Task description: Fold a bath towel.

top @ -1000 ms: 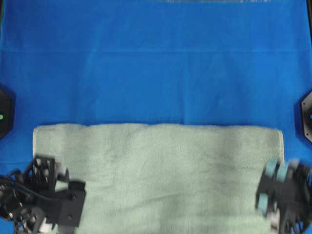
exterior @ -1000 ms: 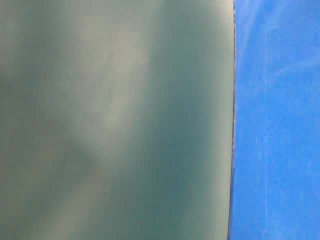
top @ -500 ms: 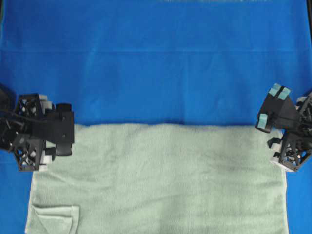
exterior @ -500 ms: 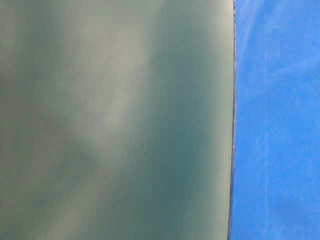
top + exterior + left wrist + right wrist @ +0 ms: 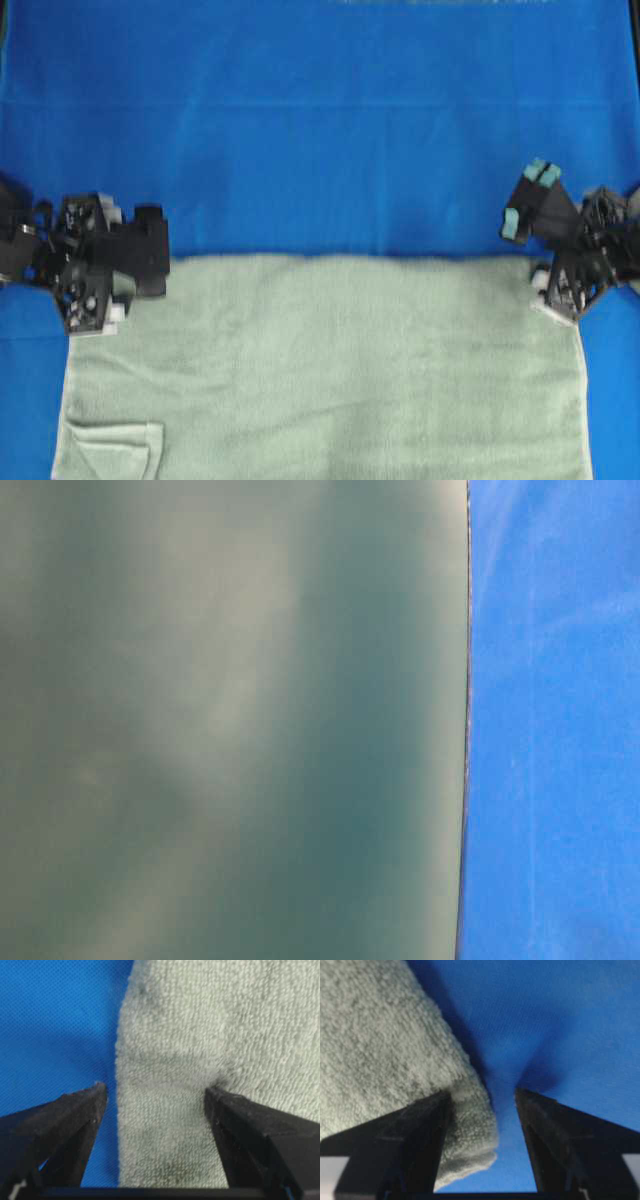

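The towel point(image 5: 330, 360) was spread flat on the desk point(image 5: 320, 130). Both grippers, left point(image 5: 155, 1095) and right point(image 5: 482, 1095), were kept with jaws wide at its far corners.

blue table cover point(image 5: 320, 130), apparently creased

The towel point(image 5: 330, 365) lies flat across the near half of the covered surface point(image 5: 320, 120), its far edge running side to side. The left hand point(image 5: 150, 265) sits at the towel's far left corner, the right hand point(image 5: 540, 235) at its far right corner. A small folded flap point(image 5: 115, 450) lies at the near left.
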Robot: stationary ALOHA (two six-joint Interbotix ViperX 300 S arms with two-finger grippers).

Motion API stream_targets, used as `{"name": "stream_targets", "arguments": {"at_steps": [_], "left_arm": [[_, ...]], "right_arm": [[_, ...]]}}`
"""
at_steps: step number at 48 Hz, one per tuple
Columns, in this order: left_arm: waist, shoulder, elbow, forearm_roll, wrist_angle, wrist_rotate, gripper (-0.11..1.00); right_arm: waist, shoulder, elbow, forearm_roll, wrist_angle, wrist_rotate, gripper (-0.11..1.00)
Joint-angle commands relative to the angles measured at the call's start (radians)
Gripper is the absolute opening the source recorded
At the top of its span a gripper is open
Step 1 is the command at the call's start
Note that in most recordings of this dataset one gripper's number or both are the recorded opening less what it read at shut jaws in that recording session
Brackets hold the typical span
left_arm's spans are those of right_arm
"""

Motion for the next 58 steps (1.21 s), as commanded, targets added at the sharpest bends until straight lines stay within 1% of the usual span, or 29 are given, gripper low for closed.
{"name": "stream_targets", "arguments": {"at_steps": [1,5,8,14,15,17,19,24,28,33,37,42,47,51,52,58], "left_arm": [[0.002,0.060,0.011,0.000,-0.026,-0.006,0.77],[0.002,0.061,0.006,-0.003,-0.025,-0.003,0.73],[0.002,0.061,0.006,-0.005,-0.023,-0.003,0.66],[0.000,0.058,0.003,-0.012,-0.021,-0.002,0.35],[0.002,0.057,0.003,-0.012,-0.021,-0.002,0.30],[0.002,0.052,0.003,-0.012,-0.018,-0.002,0.19],[0.002,0.046,0.002,-0.012,-0.014,-0.002,0.13],[0.002,0.011,-0.018,-0.020,0.040,-0.003,0.13],[0.002,-0.032,-0.051,-0.026,0.112,-0.003,0.13],[0.002,-0.110,-0.103,-0.026,0.242,0.000,0.13],[0.002,-0.189,-0.164,-0.026,0.377,0.003,0.13],[-0.005,-0.287,-0.245,-0.028,0.528,0.000,0.13],[-0.031,-0.382,-0.345,-0.032,0.650,-0.009,0.13],[-0.060,-0.425,-0.416,-0.037,0.713,-0.017,0.13],[-0.069,-0.431,-0.434,-0.038,0.726,-0.020,0.13],[-0.117,-0.443,-0.526,-0.038,0.796,-0.048,0.13]], "right_arm": [[-0.012,0.040,0.006,-0.002,-0.025,0.003,0.59],[-0.012,0.040,0.005,-0.002,-0.025,0.003,0.56],[-0.012,0.040,0.005,-0.002,-0.025,0.003,0.46],[-0.012,0.028,0.011,-0.002,-0.029,0.006,0.14],[-0.012,0.025,0.011,-0.002,-0.031,0.006,0.11],[-0.012,0.020,0.008,-0.002,-0.032,0.005,0.10],[-0.012,0.012,0.003,-0.002,-0.026,0.008,0.10],[-0.012,-0.025,-0.011,-0.002,-0.012,0.009,0.10],[-0.012,-0.086,-0.040,-0.002,0.041,0.006,0.10],[-0.012,-0.170,-0.098,-0.005,0.143,0.000,0.10],[-0.003,-0.241,-0.160,-0.029,0.247,0.000,0.10],[0.025,-0.325,-0.250,-0.083,0.391,0.000,0.10],[0.057,-0.379,-0.337,-0.137,0.488,0.000,0.10],[0.087,-0.402,-0.403,-0.192,0.549,0.000,0.10],[0.100,-0.405,-0.426,-0.213,0.569,0.000,0.10],[0.130,-0.407,-0.494,-0.305,0.623,0.000,0.10]]}}
